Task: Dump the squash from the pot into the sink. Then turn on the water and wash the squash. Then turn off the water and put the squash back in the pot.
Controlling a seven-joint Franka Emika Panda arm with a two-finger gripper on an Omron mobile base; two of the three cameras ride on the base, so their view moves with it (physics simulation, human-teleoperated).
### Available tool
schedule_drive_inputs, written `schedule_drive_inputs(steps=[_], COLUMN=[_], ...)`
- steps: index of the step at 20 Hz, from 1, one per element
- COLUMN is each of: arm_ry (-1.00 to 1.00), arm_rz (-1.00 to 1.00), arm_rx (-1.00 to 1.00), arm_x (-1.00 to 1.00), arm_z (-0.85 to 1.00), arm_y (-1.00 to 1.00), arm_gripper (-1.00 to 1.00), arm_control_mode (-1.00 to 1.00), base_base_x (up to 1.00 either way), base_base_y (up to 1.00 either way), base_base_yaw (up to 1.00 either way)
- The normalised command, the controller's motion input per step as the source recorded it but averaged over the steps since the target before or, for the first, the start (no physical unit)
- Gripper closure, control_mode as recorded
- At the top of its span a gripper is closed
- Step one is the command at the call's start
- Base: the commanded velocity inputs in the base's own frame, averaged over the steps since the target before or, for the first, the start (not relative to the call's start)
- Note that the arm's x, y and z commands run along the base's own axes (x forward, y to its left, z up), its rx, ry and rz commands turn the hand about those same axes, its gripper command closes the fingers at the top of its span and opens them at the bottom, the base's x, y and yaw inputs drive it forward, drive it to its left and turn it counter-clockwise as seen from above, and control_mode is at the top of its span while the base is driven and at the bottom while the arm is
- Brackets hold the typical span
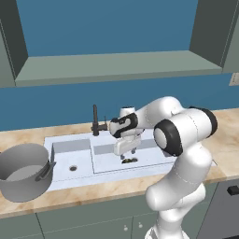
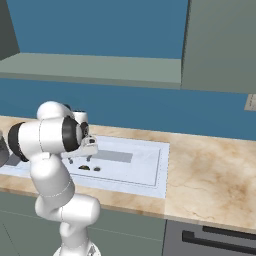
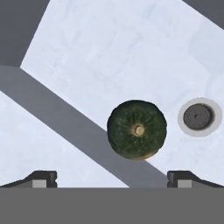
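Down in the larger basin of the sink [image 1: 107,175] we saw the squash [image 3: 137,130] lying on the pale floor, just beside the round drain [image 3: 197,117]. Our gripper [image 3: 112,177] hung over it with its jaws spread wide and nothing between them. On the counter [image 1: 93,193] to the left of the sink stood the pot [image 1: 23,172], upright. Behind the basins we saw the dark faucet [image 1: 95,120].
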Motion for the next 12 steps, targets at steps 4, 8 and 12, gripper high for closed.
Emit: schedule_drive_inputs(steps=[4,8,12], arm_ry=[0.0,0.0,0.0], arm_rz=[-0.05,-0.07,-0.08], arm_rx=[0.0,0.0,0.0], arm_x=[0.0,0.0,0.0], arm_z=[-0.13,-0.15,-0.16], arm_y=[0.0,0.0,0.0], arm_gripper=[-1.0,-1.0,-1.0], arm_control_mode=[-1.0,-1.0,-1.0], base_base_x=[0.0,0.0,0.0], base_base_y=[0.0,0.0,0.0], base_base_yaw=[0.0,0.0,0.0])
